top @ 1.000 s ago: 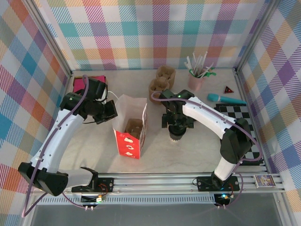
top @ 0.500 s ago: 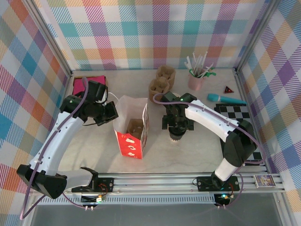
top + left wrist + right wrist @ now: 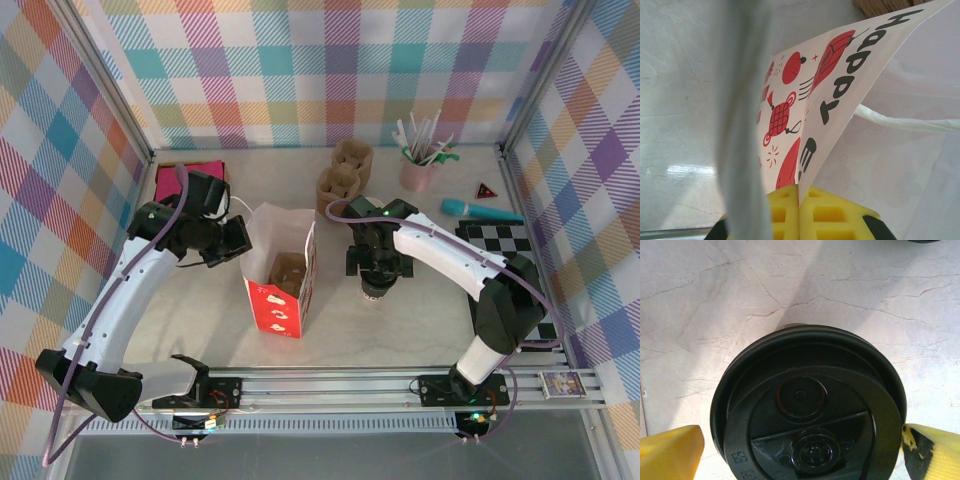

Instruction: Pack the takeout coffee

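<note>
Packing is still to do: the small paper coffee cup (image 3: 373, 291), capped by its round black plastic lid (image 3: 807, 415), stands on the white marbled table (image 3: 420, 330) midway between the near and far edges, just right of the red-and-white printed paper bag (image 3: 278, 270). The right gripper (image 3: 800, 450) hangs straight above, jaws wide, flanking the lid ungripped. The left gripper (image 3: 800, 192), its arm arched in from the left edge, pinches the bag's rim — likely bracing it.

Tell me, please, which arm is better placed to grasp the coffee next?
Right. The right claw stands open astride the coffee, a finger on each side; the left claw is shut on the bag edge, so it is occupied.
</note>
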You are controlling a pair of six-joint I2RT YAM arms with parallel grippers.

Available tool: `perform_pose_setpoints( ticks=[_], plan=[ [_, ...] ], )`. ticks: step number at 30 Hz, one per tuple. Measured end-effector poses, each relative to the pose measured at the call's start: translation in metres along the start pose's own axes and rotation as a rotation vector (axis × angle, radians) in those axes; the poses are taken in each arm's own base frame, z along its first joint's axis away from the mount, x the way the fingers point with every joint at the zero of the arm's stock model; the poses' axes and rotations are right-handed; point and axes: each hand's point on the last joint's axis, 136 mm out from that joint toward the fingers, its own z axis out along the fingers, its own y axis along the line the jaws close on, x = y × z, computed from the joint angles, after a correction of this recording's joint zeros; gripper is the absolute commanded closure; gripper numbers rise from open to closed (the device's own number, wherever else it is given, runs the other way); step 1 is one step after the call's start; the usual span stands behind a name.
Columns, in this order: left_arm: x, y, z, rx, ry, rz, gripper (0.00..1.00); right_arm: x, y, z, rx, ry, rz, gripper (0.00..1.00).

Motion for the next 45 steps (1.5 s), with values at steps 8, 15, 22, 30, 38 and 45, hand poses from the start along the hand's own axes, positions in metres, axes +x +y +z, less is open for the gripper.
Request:
perform_pose_setpoints(
  ticks=[8, 15, 22, 30, 38, 45],
  plan=[
    [0.000, 0.001, 0.000, -0.003, -0.001, 0.000, 0.94, -0.002, 0.000, -0.001, 0.003, -0.009, -0.023, 0.00],
    [0.001, 0.002, 0.002, -0.007, 0.003, -0.001, 0.94, -0.004, -0.001, -0.002, 0.008, -0.017, -0.036, 0.01],
    [0.001, 0.002, 0.002, -0.008, 0.003, 0.000, 0.94, -0.003, 0.001, 0.000, 0.005, -0.007, -0.045, 0.00],
    [0.000, 0.003, 0.002, -0.013, -0.001, -0.001, 0.94, 0.004, 0.000, 0.010, 0.010, 0.019, -0.048, 0.01],
    [0.000, 0.003, 0.002, -0.013, -0.001, -0.001, 0.94, 0.005, 0.005, 0.016, -0.001, 0.032, -0.053, 0.01],
    [0.000, 0.003, 0.002, -0.013, -0.001, -0.001, 0.95, 0.007, 0.006, 0.023, -0.002, 0.041, -0.054, 0.00]
  ],
)
